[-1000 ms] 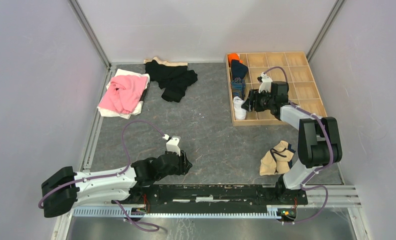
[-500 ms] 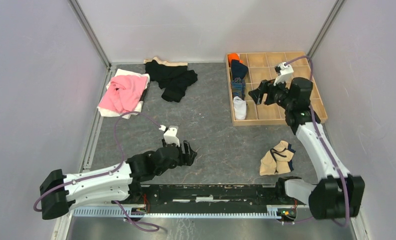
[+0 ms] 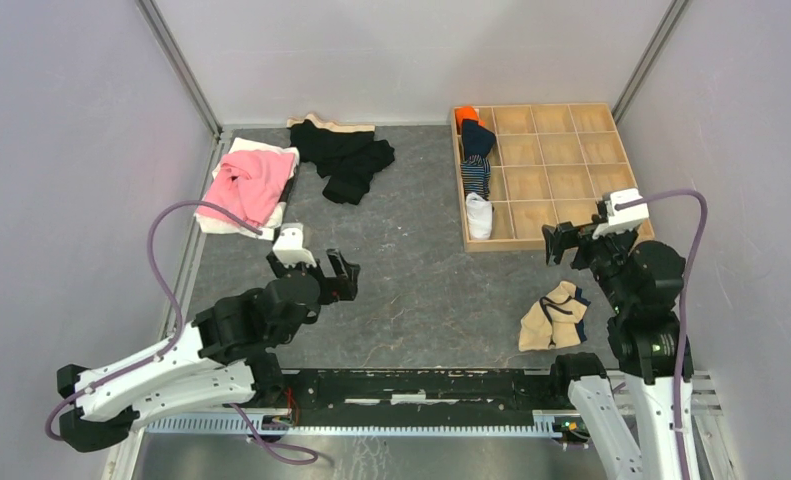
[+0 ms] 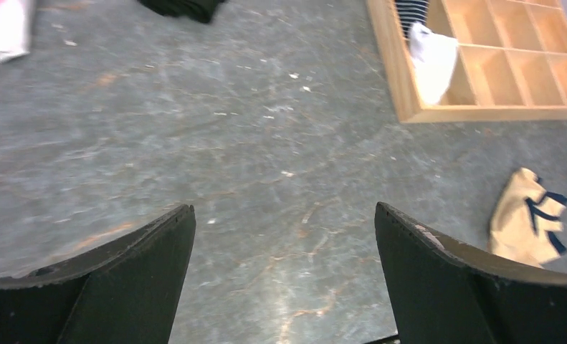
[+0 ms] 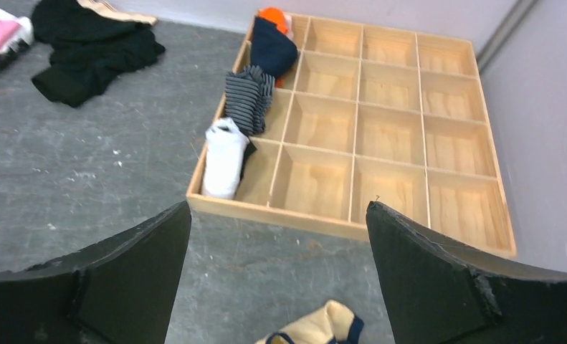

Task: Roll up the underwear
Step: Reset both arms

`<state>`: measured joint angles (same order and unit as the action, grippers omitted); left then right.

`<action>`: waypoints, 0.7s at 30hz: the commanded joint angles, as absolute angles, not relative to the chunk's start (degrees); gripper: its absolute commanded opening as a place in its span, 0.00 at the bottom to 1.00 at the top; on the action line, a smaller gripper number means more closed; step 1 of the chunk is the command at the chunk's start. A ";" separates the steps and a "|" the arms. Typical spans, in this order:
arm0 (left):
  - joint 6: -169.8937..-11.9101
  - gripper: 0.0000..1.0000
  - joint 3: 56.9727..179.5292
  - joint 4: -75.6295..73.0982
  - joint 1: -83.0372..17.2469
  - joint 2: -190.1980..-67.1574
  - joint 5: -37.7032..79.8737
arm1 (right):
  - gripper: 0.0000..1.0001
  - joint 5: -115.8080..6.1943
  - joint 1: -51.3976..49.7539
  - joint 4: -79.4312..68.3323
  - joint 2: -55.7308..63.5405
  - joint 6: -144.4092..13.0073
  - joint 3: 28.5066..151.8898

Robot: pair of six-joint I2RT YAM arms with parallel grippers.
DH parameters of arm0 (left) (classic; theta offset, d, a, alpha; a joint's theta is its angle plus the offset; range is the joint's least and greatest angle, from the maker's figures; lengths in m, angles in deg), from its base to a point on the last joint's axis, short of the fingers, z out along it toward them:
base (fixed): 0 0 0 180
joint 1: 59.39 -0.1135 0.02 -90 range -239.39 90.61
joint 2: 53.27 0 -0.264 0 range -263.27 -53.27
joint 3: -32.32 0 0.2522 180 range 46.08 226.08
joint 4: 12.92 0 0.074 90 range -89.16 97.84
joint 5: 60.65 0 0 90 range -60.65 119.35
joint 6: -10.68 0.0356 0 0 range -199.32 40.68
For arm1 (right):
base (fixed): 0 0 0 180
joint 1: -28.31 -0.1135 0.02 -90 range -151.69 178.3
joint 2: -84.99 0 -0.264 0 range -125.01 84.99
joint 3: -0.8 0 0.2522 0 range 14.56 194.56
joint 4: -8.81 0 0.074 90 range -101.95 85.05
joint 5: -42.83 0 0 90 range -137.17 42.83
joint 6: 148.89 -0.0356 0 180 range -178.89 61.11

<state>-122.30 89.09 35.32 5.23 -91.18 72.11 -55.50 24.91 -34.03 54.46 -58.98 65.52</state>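
Grey table [image 3: 421, 280] carrying wooden tray [image 3: 506, 243], rolled underwear [image 3: 478, 170] sitting in its left column. Tan underwear [image 3: 551, 315] lying loose near right gripper [image 3: 561, 243], well apart from left gripper [image 3: 333, 272]. Both standing wide open, holding nothing.

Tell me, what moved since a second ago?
The right gripper pulled back from the white roll in the wooden tray, up and to the right, open and empty. The left gripper moved farther out and a bit left, open too. The white roll, the tan underwear, the pink garment and the black garments stayed put.
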 commanded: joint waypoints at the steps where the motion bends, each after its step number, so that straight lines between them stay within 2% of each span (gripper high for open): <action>1: -122.24 1.00 93.42 48.13 5.02 -88.15 83.17 | 0.98 -50.17 24.60 -39.74 59.18 -57.93 60.36; 12: -122.70 1.00 91.53 50.57 5.10 -77.04 87.98 | 0.98 -50.67 22.20 -36.16 63.29 -58.80 55.88; 21: -121.62 1.00 90.82 49.26 5.03 -74.58 87.38 | 0.98 -49.81 21.12 -34.90 65.50 -58.62 53.82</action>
